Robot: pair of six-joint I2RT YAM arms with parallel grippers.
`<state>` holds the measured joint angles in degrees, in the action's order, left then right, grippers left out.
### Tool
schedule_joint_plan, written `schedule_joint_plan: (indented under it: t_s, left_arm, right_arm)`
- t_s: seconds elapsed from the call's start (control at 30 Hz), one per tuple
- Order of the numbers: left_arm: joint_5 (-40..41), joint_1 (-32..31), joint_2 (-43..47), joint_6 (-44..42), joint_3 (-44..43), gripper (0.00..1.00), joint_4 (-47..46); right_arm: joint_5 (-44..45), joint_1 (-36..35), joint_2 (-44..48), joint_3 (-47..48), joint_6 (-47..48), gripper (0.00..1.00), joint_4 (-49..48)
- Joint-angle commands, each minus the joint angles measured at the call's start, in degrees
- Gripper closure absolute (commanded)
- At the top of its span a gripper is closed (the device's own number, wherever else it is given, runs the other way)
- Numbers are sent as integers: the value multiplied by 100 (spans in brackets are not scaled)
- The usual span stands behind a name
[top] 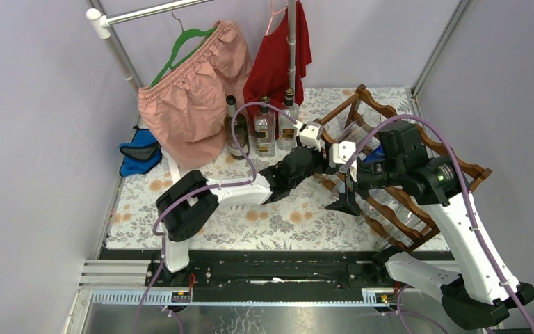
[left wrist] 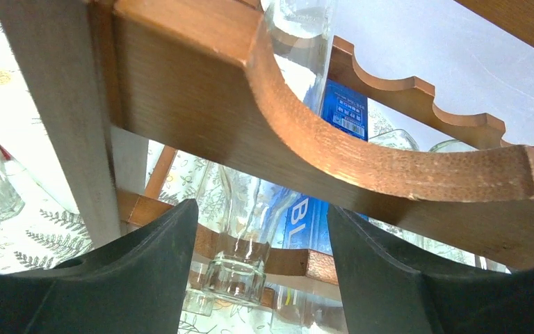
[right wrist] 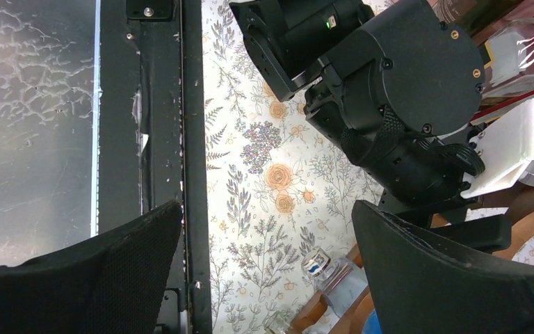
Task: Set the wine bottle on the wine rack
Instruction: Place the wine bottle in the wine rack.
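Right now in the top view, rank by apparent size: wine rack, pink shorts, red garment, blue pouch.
1. wine rack, though partly occluded
2. pink shorts; they hang nearer the camera, so the gap to the rack is unsure
3. red garment
4. blue pouch

Wooden wine rack (left wrist: 201, 104), wine bottle (left wrist: 344, 111) lying inside (blue label)

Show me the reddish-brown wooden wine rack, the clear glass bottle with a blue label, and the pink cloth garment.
Reddish-brown wooden wine rack (left wrist: 306, 149): left wrist view, scalloped rail.
Clear glass bottle with a blue label (left wrist: 344, 111): left wrist view, blue label.
Pink cloth garment (top: 195, 104): top external view, middle of fabric.
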<state>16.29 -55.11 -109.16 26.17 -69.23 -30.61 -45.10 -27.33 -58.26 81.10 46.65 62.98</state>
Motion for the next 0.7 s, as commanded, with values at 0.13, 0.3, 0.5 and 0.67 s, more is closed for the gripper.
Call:
schedule_joint_plan:
  t_s: [0.13,0.3,0.5,0.67]
  left_arm:
    - [341,-97,465,-53,277,24,290]
    - [265,-241,1130,-267,853,24,411]
    - [-179,-371,2486,-349,2103,25,433]
    - [-479,-413,3730,-318,2981,25,1152]
  right_arm:
    - [-227,62,121,11,10,0,-107]
    - [-235,79,148,60,15,0,-90]
    - [-348,112,179,165,-27,0,-64]
    - [-674,210,276,-60,-133,0,-209]
